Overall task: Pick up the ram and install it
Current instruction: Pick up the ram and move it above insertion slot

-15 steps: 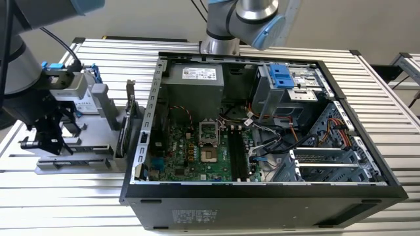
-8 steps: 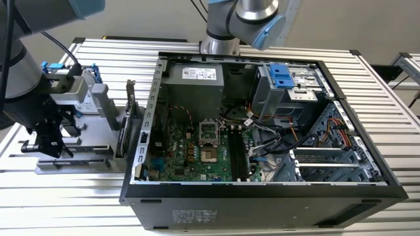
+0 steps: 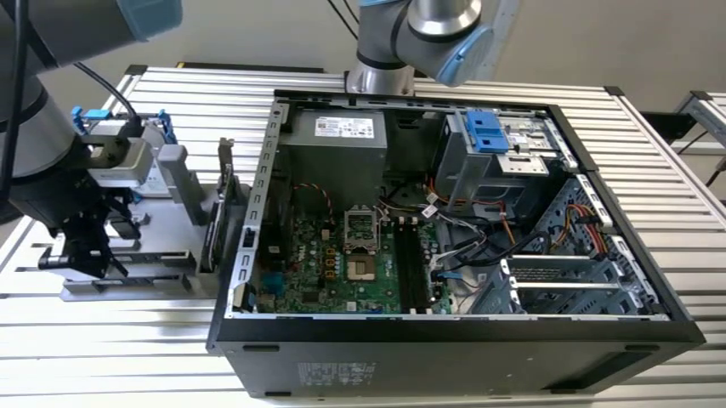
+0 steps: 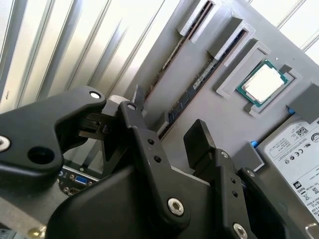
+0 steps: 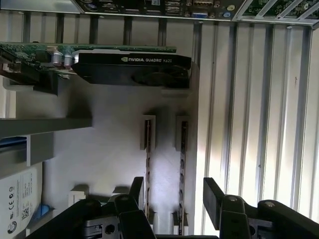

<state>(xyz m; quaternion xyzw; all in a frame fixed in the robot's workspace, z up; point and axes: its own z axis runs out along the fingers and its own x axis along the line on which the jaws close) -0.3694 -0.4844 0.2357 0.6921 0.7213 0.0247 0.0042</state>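
Observation:
The ram (image 5: pixel 182 159) is a thin dark stick that stands on edge in a slot of the grey holder (image 5: pixel 109 149). In the second wrist view the ram (image 4: pixel 188 94) runs along the same grey holder (image 4: pixel 219 124). My gripper (image 5: pixel 174 191) hangs open just above it, one finger on each side of the stick and not touching it. The black fingers (image 4: pixel 199 137) show up close in both wrist views. In the exterior view my gripper (image 3: pixel 88 246) sits over the holder at the exterior view's left, beside the open computer case (image 3: pixel 244 280).
A second thin stick (image 5: pixel 148 164) stands in the neighbouring slot. The holder also carries a black graphics card (image 5: pixel 132 67), a hard drive (image 4: pixel 294 154) and a processor chip (image 4: pixel 261 82). The motherboard (image 3: pixel 340 263) lies open inside the case. Another arm's base (image 3: pixel 380 76) stands behind the case.

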